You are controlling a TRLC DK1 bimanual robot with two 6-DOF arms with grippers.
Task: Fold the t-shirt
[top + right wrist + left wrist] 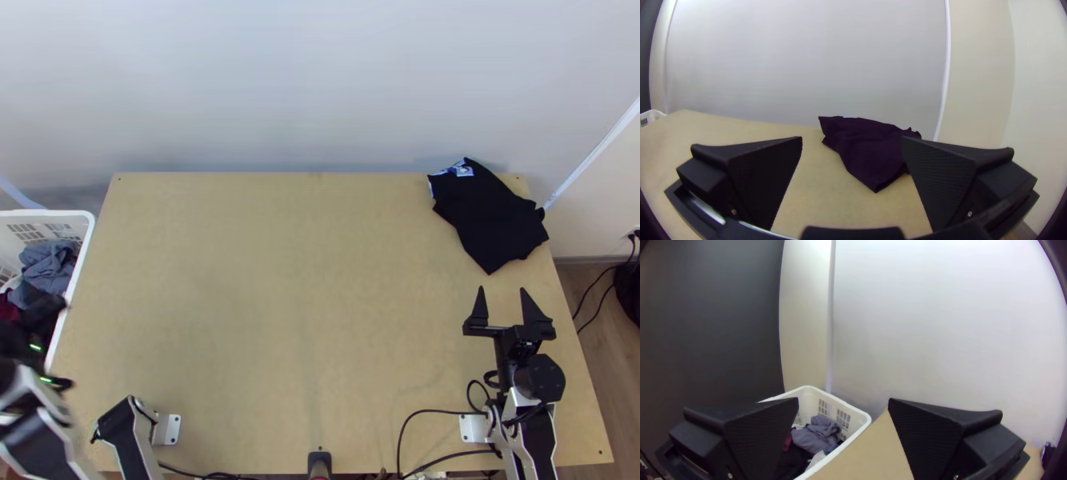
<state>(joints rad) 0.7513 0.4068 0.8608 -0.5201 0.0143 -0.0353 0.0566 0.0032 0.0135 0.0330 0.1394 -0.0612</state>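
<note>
Cables (428,411), thin and black, curl along the near edge of my one wooden table (280,320). Both my claws have two wide fingers: the right gripper (502,290) stands parted with nothing between, short of the shirt; the left gripper (64,344), by the one basket (74,214), is spread and empty too. Wrist views give me fine ribbing on the finger pads (938,182). White slotted plastic holds crumpled garments (815,435), grey, dark red and black; I can't count them. Beyond, one black T-shirt (488,212) lies bunched, angular-edged, at the far right corner; from above I get its blue-and-white patch (462,170), from my right wrist a mere sliver. Last comes smooth pale wall (320,80).
</note>
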